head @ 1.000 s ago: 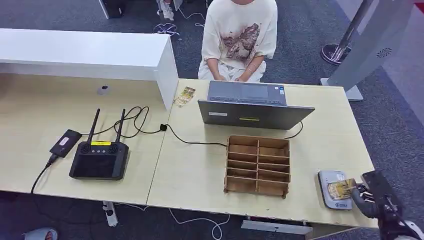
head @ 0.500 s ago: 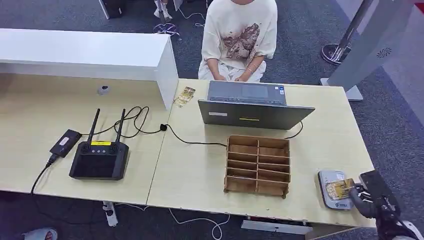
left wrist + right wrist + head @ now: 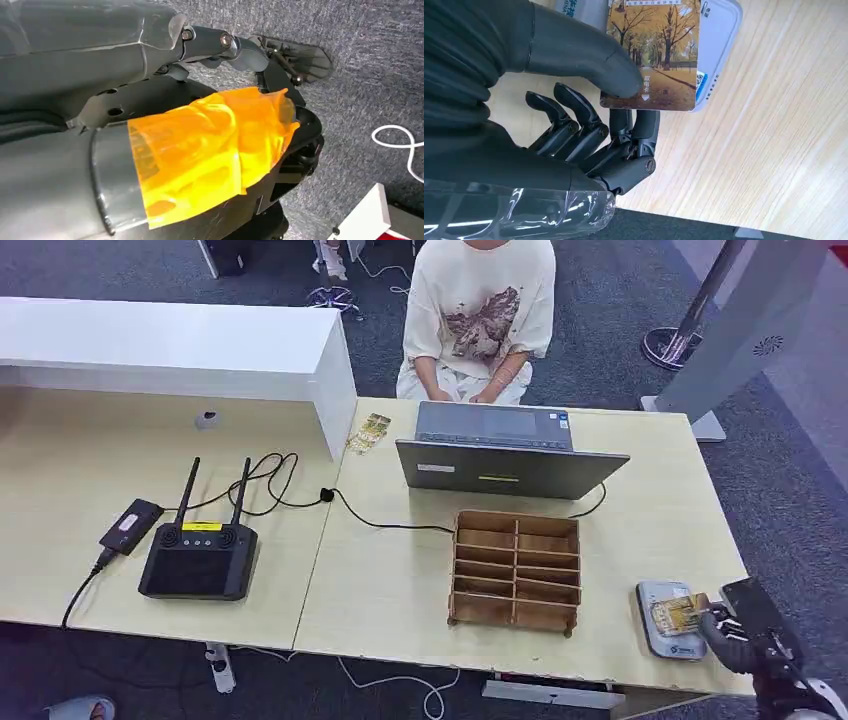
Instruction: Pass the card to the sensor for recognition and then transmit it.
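Near the table's front right corner lies a flat grey-white card sensor (image 3: 657, 594). My right hand (image 3: 736, 638) pinches a card (image 3: 680, 616) printed with autumn trees and holds it flat over the sensor. In the right wrist view the thumb (image 3: 589, 55) presses on the card (image 3: 664, 50), the darker fingers sit under it, and the sensor (image 3: 722, 30) shows beyond the card's edge. My left hand (image 3: 225, 42) hangs beside my body above the carpet, with its fingers stretched out and nothing in them.
A wooden compartment box (image 3: 515, 570) stands left of the sensor. Behind it is an open laptop (image 3: 500, 455) with a seated person (image 3: 480, 315) at the far side. A black device with two antennas (image 3: 198, 558), cables and a white counter (image 3: 170, 345) occupy the left.
My right hand has barely moved, and the card is still over the sensor. Nothing else on the table has moved.
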`<state>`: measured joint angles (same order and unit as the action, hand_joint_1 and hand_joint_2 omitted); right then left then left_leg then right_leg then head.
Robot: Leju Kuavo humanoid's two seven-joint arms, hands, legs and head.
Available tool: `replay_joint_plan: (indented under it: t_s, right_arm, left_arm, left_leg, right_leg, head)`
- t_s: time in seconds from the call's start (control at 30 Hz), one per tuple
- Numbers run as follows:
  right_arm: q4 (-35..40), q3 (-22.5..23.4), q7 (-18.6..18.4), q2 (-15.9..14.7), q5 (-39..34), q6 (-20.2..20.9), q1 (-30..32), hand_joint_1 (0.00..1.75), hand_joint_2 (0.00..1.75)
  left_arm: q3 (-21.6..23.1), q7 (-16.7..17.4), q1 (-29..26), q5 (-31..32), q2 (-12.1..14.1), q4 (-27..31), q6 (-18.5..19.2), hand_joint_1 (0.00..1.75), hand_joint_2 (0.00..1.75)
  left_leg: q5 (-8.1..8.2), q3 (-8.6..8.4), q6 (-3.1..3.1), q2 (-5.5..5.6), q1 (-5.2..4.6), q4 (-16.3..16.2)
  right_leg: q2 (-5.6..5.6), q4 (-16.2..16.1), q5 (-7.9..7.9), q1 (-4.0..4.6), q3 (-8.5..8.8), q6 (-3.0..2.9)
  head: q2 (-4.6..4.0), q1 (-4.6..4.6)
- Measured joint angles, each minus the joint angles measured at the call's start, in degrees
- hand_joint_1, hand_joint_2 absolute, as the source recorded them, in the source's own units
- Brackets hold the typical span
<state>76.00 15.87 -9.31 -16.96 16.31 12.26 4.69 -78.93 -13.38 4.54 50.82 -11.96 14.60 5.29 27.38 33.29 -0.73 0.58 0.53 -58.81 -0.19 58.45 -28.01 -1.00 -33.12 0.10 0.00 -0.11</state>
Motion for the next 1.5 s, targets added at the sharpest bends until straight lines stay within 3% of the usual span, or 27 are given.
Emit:
replay_joint_plan:
  t_s: [0.67, 0.83, 1.0, 1.37, 1.5]
  right_arm:
    - [2.58, 0.17, 0.79, -0.72, -6.45, 1.14, -0.23, 1.75, 1.75]
    - [7.74, 0.26, 1.73, -3.50, -13.47, 1.62, -0.10, 1.75, 1.75]
    - [11.97, 0.24, 2.42, -5.42, -15.65, 1.79, -0.13, 1.75, 1.75]
    - [20.72, -0.61, 7.65, -8.31, -15.52, -0.70, -1.05, 1.75, 1.75]
    - [22.25, -1.62, 7.96, -8.94, -14.75, -1.29, -2.19, 1.75, 1.75]
  left_arm:
    - [0.04, 0.96, -0.01, -1.05, 0.00, 0.00, -0.07, 0.00, 0.00]
    - [0.04, 0.85, -0.02, -1.49, 0.00, 0.00, -0.11, 0.00, 0.00]
    - [0.04, 0.70, -0.02, -1.88, -0.07, 0.00, -0.15, 0.00, 0.00]
    - [-0.04, 0.17, 0.00, -3.43, -0.35, 0.00, -0.52, 0.00, 0.00]
    - [-0.04, 0.17, 0.00, -3.52, -0.55, 0.00, -0.63, 0.00, 0.00]
  left_leg:
    - [0.00, 0.00, 0.00, 0.00, -0.01, 0.00]
    - [0.00, 0.00, 0.00, 0.00, -0.03, 0.00]
    - [0.00, 0.01, 0.00, 0.00, -0.04, 0.00]
    - [0.00, 0.02, 0.00, 0.00, -0.04, 0.00]
    - [-0.01, 0.01, 0.01, 0.02, -0.04, 0.00]
  right_leg:
    - [0.00, 0.00, 0.00, -0.01, 0.00, 0.00]
    - [0.00, 0.00, 0.00, -0.04, -0.01, 0.00]
    - [-0.01, 0.00, 0.00, -0.05, 0.00, 0.00]
    - [0.00, 0.02, 0.00, -0.05, 0.00, 0.00]
    - [-0.02, 0.01, 0.00, -0.05, 0.00, 0.01]
  head:
    - [0.00, 0.02]
    - [0.00, 0.02]
    - [0.00, 0.00]
    - [0.00, -0.02]
    - [0.00, 0.00]
